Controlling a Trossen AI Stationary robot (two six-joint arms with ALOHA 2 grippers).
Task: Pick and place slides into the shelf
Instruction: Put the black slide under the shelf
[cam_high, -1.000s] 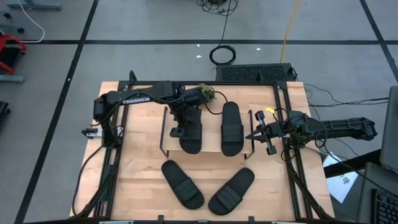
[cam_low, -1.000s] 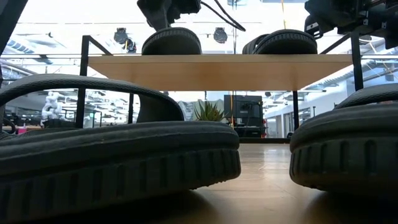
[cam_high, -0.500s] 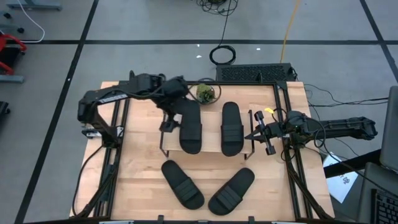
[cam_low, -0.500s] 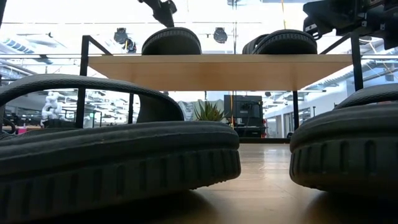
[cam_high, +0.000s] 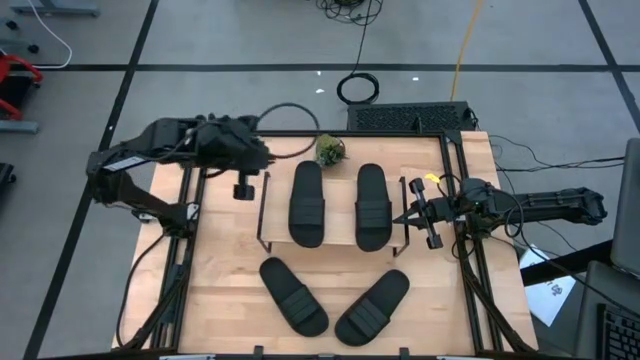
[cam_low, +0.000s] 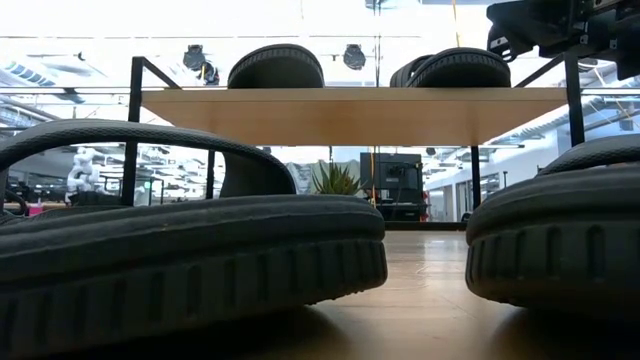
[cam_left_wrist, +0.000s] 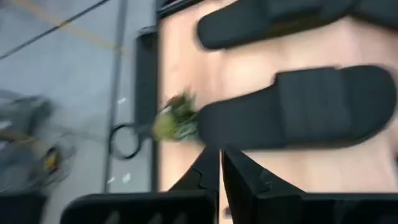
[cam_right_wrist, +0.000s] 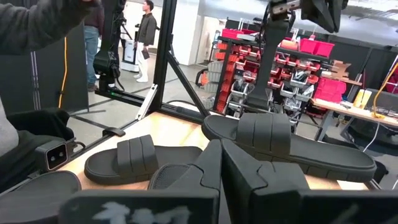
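Observation:
The shelf (cam_high: 338, 232) stands mid-table. Two black slides (cam_high: 307, 203) (cam_high: 372, 205) lie sole-down, side by side, on its top board (cam_low: 350, 101). Two more slides (cam_high: 293, 295) (cam_high: 372, 305) lie on the table near the front edge, angled toward each other. My left gripper (cam_high: 243, 187) hangs shut and empty left of the shelf, by the table's far left. My right gripper (cam_high: 405, 217) is shut and empty at the shelf's right end, pointing toward it.
A small green plant (cam_high: 330, 150) sits behind the shelf at the far edge. Black frame rails (cam_high: 186, 250) run along the table's left and right sides. Bare wood lies left of the shelf. People stand in the room beyond (cam_right_wrist: 147, 28).
My left gripper has drawn back from the left slide on the shelf's top board, going toward the table's far left corner, and has shut with nothing in it. The slide stays lying on the board. My right arm has kept still.

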